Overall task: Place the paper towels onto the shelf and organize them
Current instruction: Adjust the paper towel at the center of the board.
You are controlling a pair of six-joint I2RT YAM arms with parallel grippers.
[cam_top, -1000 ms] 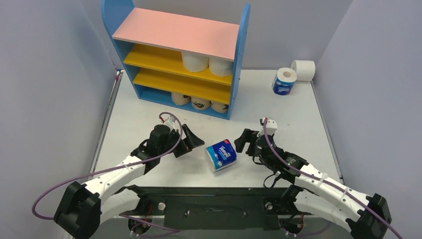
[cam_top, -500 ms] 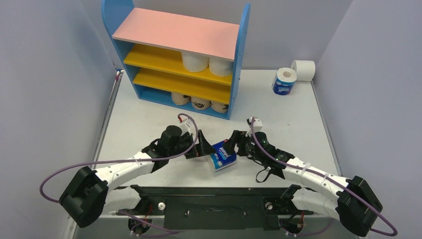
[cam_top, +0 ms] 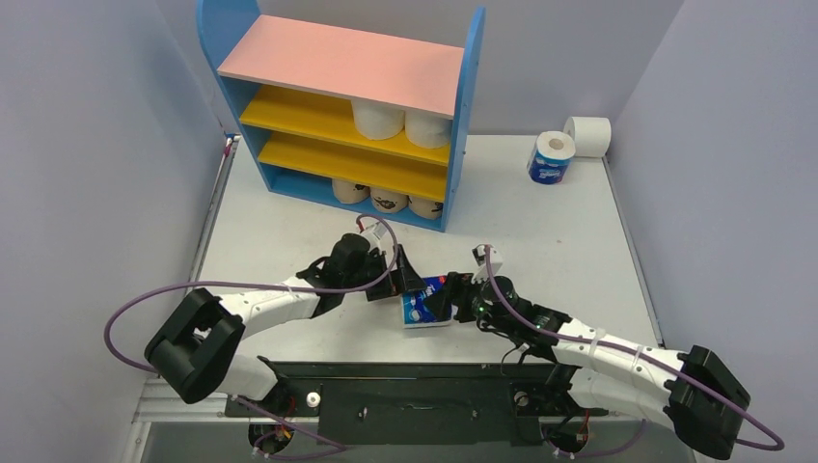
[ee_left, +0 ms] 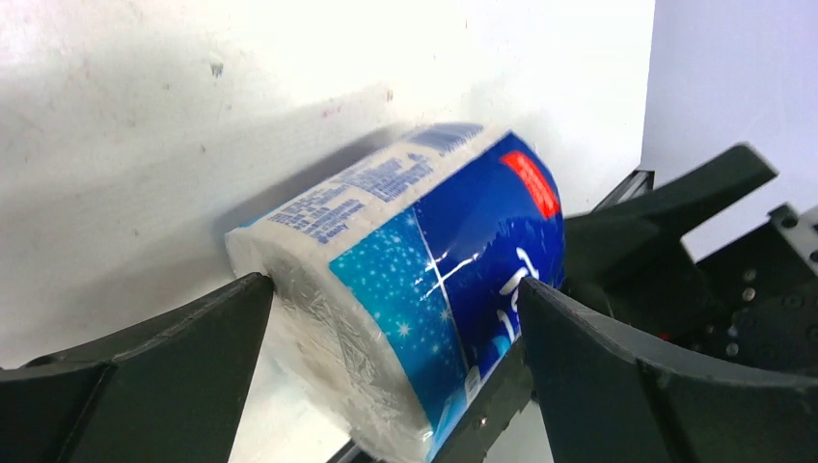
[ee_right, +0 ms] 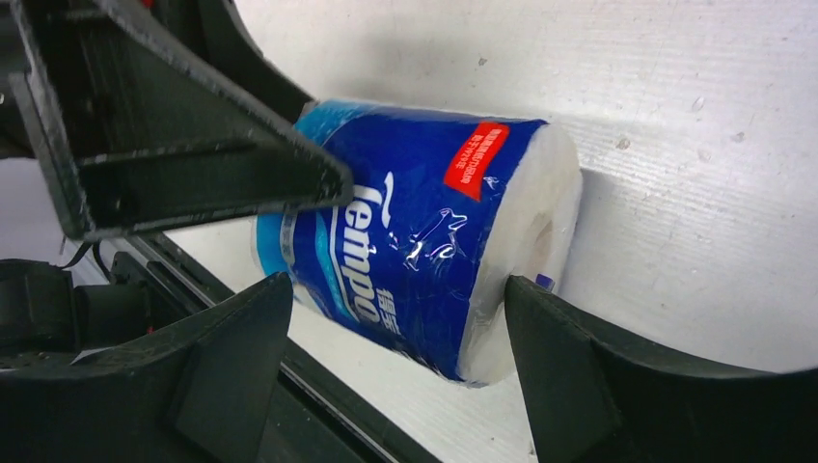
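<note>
Between the spread fingers of both grippers at once lies a blue-wrapped paper towel roll (cam_top: pixel 427 305), on its side on the counter (cam_top: pixel 540 231). Around it the left gripper (ee_left: pixel 394 294) is released, a finger on either side, and the roll sits skewed in that opening with one white end turned toward the near finger. Opposite, the right gripper (ee_right: pixel 397 289) is likewise released; from its wrist the roll's long axis runs nearly straight across, an end toward each finger. Neither arm is nearer, and I cannot tell whether any finger touches the wrap. Well beyond both grippers, toward the left arm's side, stands the shelf (cam_top: pixel 463 116), so the lift probably needs both grippers to close.
</note>
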